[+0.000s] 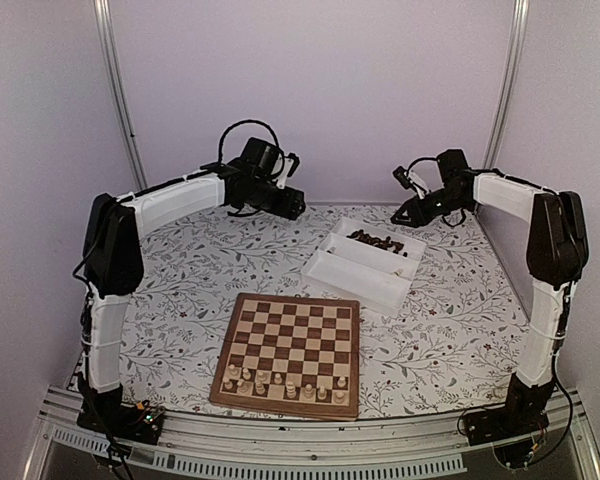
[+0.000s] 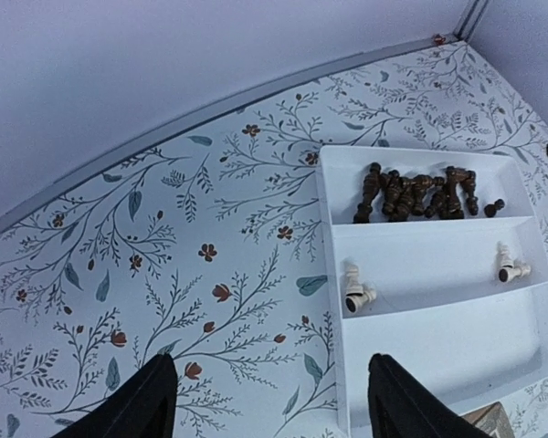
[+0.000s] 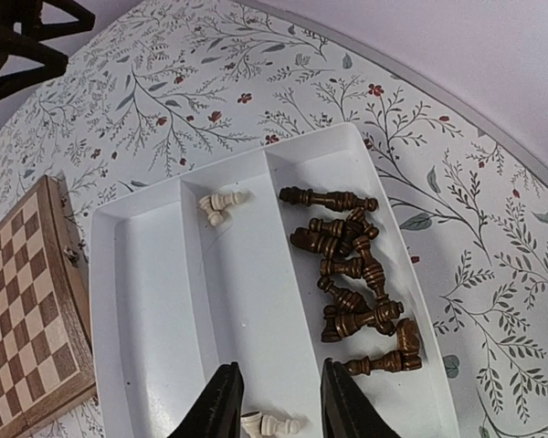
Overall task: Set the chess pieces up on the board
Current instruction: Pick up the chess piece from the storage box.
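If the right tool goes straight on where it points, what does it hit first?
Likely the pale pieces lying in the middle compartment of the tray: they show between the fingers of the right tool. Depth is unclear, so it could land on the tray floor beside them instead.

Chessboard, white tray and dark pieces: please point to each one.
chessboard [image 1: 292, 335]: top view, bare middle square.
white tray [image 2: 429, 265]: left wrist view, bare floor.
dark pieces [image 3: 352, 268]: right wrist view, middle of pile.

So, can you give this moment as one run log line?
left claw open, empty | right claw open, near tray | board: cream pieces on near rows | dark pieces: in tray
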Motion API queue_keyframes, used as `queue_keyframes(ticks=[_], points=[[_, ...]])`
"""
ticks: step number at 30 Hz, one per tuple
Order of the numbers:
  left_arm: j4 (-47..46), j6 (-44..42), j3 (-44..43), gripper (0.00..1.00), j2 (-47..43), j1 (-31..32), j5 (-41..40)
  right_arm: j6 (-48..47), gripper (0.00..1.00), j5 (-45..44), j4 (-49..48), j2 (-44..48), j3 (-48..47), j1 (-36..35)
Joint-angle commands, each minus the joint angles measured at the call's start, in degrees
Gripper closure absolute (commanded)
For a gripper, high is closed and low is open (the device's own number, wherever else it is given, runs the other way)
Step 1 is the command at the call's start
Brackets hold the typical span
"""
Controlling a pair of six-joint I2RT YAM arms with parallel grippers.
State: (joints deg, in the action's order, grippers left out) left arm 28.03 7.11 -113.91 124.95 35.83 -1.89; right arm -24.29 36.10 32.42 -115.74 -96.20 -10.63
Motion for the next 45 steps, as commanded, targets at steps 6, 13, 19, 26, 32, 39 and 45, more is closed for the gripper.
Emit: queue_keyframes(ticks=[6,13,19,26,32,39,45], points=[[-3.16,4.74,2.53,0.28,2.94,-0.59,14.46,-7.96,0.76,-12.53,10.28,-5.63,-3.18,-2.65],[-4.48,4.66,8.0,0.28,0.32,-0.59,16.47,-18.81,0.78,-14.55,17.47,-8.68,-4.53,-3.83],[-4.47,4.55,9.96,0.28,-0.96,-0.59,18.01,-27.48,0.78,-17.05,18.86,-8.87,-5.41,-4.29],[-4.4,4.58,11.13,0.28,-1.7,-0.59,19.1,-37.29,0.78,-17.87,20.66,-9.22,-5.62,-5.86],[-4.43,4.64,12.57,0.28,-2.54,-0.56,19.48,-42.95,0.72,-20.82,21.51,-10.76,-5.66,-7.43],[-4.1,4.42,13.45,0.27,-3.12,-0.55,19.49,-46.15,0.67,-24.69,21.44,-13.23,-6.31,-7.62],[-3.96,4.57,13.75,0.27,-3.17,-0.5,19.96,-47.26,0.63,-26.48,25.15,-16.68,-8.73,-7.72]])
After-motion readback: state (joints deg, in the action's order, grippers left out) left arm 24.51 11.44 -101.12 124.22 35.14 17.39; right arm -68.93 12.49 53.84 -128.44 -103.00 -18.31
